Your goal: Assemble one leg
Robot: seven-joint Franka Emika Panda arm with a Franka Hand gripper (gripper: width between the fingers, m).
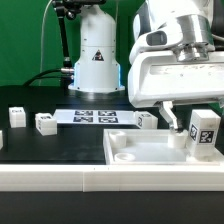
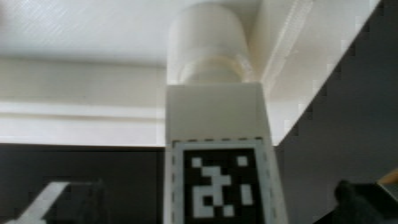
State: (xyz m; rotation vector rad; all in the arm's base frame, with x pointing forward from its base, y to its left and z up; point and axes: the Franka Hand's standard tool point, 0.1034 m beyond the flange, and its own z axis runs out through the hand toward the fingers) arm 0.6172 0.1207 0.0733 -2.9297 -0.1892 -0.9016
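ok so my claw (image 2: 205, 205) is spread open right now, not gripping anything. in the wrist view both fingers (image 2: 47, 206) sit at the edges of the shot, with dark gaps between them and the leg (image 2: 217, 120), so there's no contact on either side. the leg is right between them with its tag facing the camera, and its rounded peg end meets the big white panel (image 2: 89, 60) beyond it. can't tell from here if the peg is actually seated in a socket or just touching. in the exterior view the leg stands upright at that view's right end of the panel, just beside my one visible finger. the panel lies flat on the black table (image 1: 40, 145). further out, three spare posts (image 1: 45, 122) sit loose on the table, two toward that view's left and one just behind the panel, with the marker board (image 1: 95, 117) between them
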